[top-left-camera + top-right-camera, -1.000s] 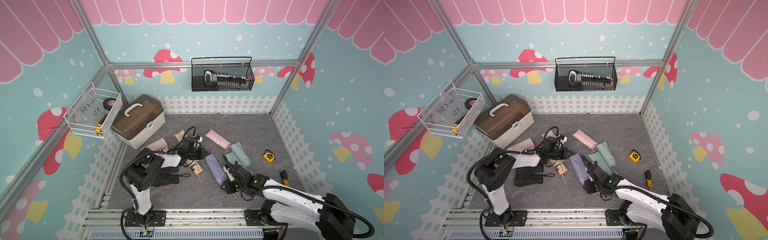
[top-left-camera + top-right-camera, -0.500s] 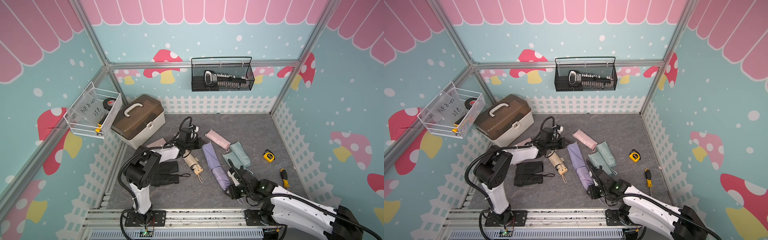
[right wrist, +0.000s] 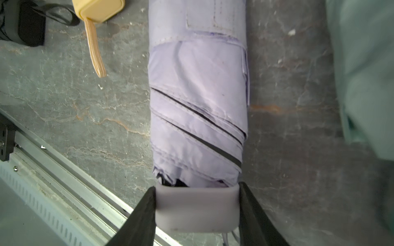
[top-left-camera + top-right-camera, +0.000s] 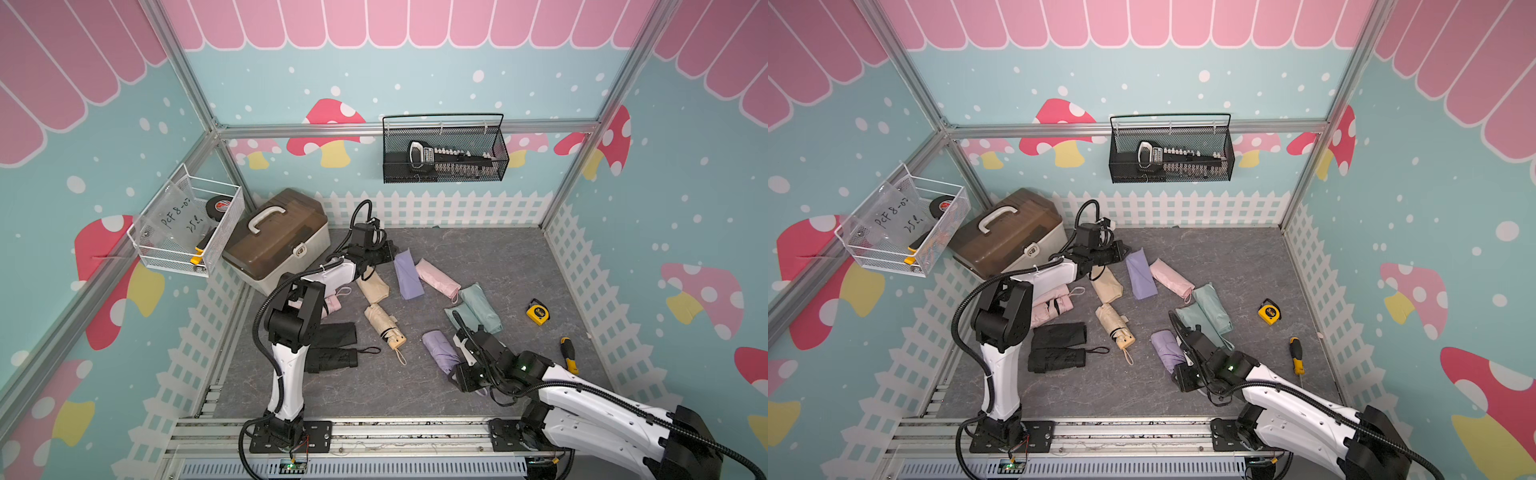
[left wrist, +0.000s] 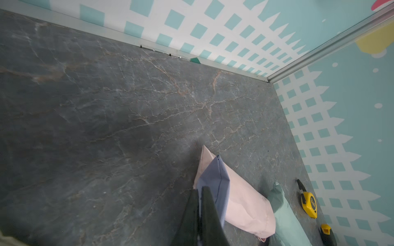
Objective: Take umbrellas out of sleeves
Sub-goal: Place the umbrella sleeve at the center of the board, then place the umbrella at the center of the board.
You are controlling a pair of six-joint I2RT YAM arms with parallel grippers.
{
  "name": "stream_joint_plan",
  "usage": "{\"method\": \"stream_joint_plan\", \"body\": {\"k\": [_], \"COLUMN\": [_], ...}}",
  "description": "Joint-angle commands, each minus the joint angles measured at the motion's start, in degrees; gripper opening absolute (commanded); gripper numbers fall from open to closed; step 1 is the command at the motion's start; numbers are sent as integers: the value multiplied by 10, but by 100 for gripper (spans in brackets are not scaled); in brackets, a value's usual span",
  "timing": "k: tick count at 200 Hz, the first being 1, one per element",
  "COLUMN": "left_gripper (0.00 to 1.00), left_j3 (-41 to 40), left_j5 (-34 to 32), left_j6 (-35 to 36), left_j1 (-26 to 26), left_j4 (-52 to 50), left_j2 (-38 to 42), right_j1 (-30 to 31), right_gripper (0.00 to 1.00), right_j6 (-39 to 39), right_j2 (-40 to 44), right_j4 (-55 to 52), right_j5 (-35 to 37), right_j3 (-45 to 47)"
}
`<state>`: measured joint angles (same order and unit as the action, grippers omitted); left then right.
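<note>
Right wrist view: lilac umbrella clear of its sleeve, one arm on each piece.
Item 1, lilac umbrella (image 3: 198, 95): pleated bundle lying on the grey worktop (image 3: 74, 106); right pincer (image 3: 197, 188) clamped across its stubby handle, one finger on each side. Item 2, lilac sleeve (image 5: 215, 181): flat and limp, well apart from the umbrella toward the back fence, just beside a bulging pink sleeve (image 5: 245, 202); left pincer (image 5: 200, 191) closed on the lilac sleeve's far end. Also on the worktop, in a top view: beige umbrella (image 4: 384, 326) near beige sleeve (image 4: 374, 286); black umbrella (image 4: 332, 359) beside black sleeve (image 4: 338, 334); mint sleeves (image 4: 478, 307); tape measure (image 4: 538, 311); screwdriver (image 4: 568, 355).
</note>
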<state>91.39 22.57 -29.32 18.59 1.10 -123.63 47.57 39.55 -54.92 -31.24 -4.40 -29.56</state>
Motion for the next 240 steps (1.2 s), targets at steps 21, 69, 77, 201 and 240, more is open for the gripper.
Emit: {"method": "stream_joint_plan", "body": {"k": [21, 69, 77, 201, 240], "left_gripper": [0, 0, 0, 64, 63], "left_j3": [144, 205, 211, 151, 130], "left_j5": [10, 29, 32, 28, 49], "left_j6": [45, 37, 37, -4, -16], "left_j1": [-28, -54, -57, -70, -54], "left_j4": [-121, -143, -147, -91, -80], "left_j2": [-90, -139, -143, -74, -36], "right_j1": [-41, -56, -56, -56, -111], "right_gripper": [17, 17, 17, 60, 70], "right_j6": [-59, -93, -95, -82, -108], "right_j2": [-126, -279, -300, -380, -333], "right_j4": [100, 153, 155, 182, 151], "right_j5": [36, 42, 41, 28, 22], "right_j3": [-84, -196, -215, -278, -275]}}
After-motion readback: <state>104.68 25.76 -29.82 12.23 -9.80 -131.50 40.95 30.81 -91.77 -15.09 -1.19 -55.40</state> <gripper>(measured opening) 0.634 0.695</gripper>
